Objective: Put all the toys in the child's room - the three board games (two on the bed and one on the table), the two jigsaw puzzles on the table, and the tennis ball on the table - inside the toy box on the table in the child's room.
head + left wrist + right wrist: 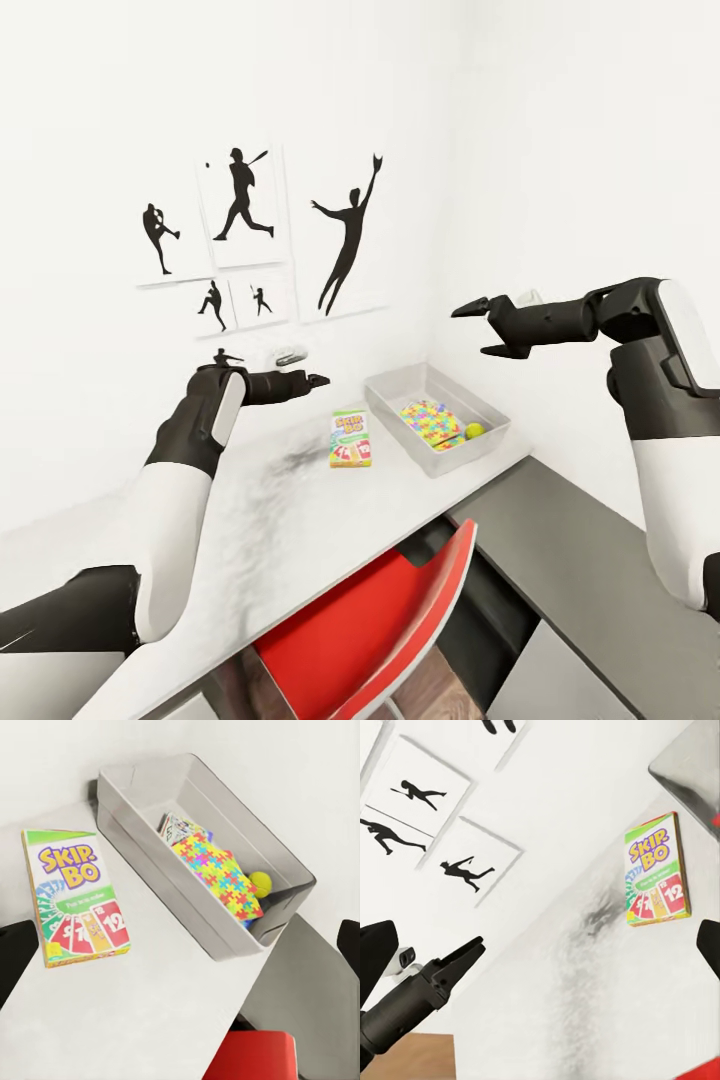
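Inspection runs from the robot's left to its right across the pale table [270, 520]. Left gripper [318, 380] hovers above the tabletop near the wall of baseball silhouette prints [240, 215], holding nothing; its fingers are spread wide open, seen edge-on in the head view. Just beyond it, flat on the table, lies the Skip-Bo box [351, 438], cover up, beside but apart from the toy box [400, 420]. The toy box sits in the corner against the wall and already holds a jigsaw puzzle [432, 422], a tennis ball [474, 430] and, in the left wrist view, a printed box [176, 829] partly under the puzzle. Right gripper [484, 328] hangs well above the toy box with its fingers spread and empty. A red chair [370, 630] stands tucked under the table edge. Judgement: the Skip-Bo box is the remaining item on this table. The left gripper is better placed; it should descend squarely over the box's narrow width, pinch both long edges, lift clear of the tray's flared wall, then release low over the puzzle.
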